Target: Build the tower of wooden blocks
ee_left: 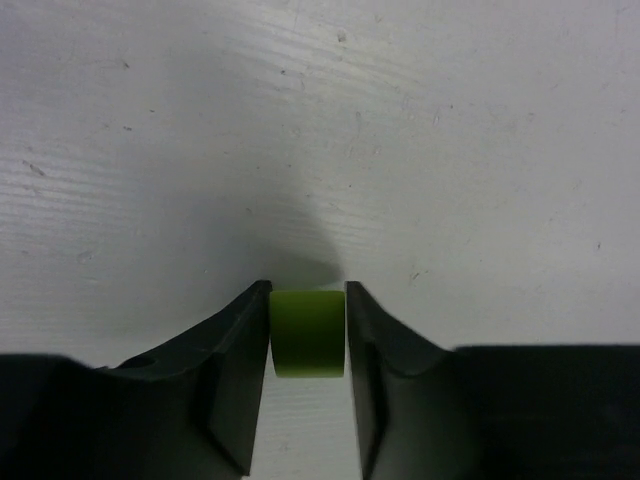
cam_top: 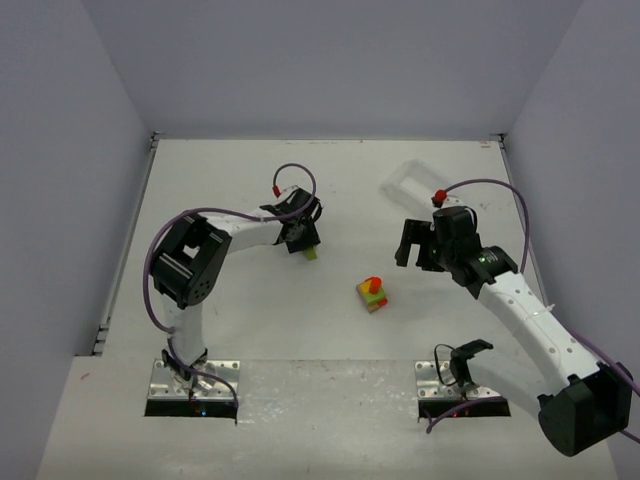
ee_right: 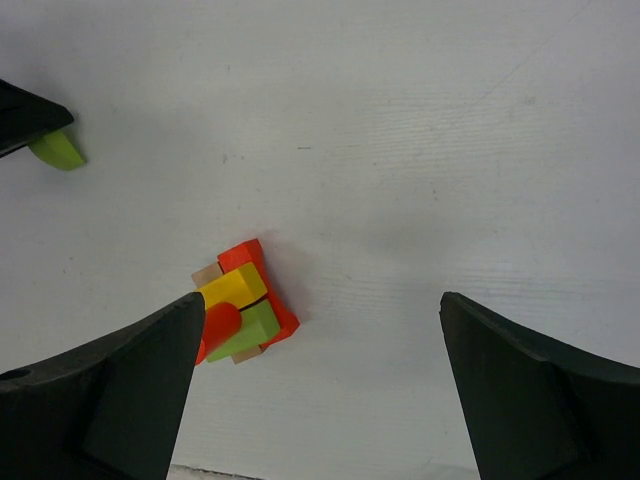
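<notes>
The wood block tower [cam_top: 373, 294] stands mid-table: a small stack with tan, red, yellow and green blocks and an orange-red cylinder on top. It also shows in the right wrist view [ee_right: 243, 301]. My left gripper [cam_top: 307, 248] is shut on a green block [ee_left: 307, 333], which stands on the table, left of and behind the tower. That green block also shows at the left edge of the right wrist view [ee_right: 57, 149]. My right gripper [cam_top: 412, 256] is open and empty, right of the tower and above the table; its left finger [ee_right: 110, 390] overlaps the tower's edge in its view.
A white plastic tray [cam_top: 412, 184] lies at the back right, behind the right gripper. Grey walls enclose the table on three sides. The arm bases sit at the near edge.
</notes>
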Robot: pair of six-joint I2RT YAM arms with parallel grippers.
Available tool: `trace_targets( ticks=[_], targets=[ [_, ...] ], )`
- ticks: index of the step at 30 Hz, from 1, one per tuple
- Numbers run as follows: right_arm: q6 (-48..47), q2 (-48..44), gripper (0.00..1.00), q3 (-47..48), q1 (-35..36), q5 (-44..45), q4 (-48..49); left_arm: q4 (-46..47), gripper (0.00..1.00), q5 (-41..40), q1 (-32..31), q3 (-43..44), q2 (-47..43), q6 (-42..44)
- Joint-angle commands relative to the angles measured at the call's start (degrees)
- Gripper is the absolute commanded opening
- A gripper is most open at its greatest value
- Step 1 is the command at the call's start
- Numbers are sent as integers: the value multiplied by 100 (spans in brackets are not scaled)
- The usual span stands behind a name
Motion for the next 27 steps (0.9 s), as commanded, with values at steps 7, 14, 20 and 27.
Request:
trace_targets(
  ticks=[7,14,20,27],
  targets=[
    [-629,111,99,260,27,-776,316,-29,87,-207,-25,202,-304,254],
    [-1030,776,99,897,767,-523,315,-129,100,-748,-25,490,-1471,841],
    [-962,1831,99,1743,1715,215,575,-632,100,-2350,77,-249,-3289,468],
    [-572,3734,99,2894,2376,645,821,-769,100,-2485,1113,-1536,-4503,-48]
  ],
)
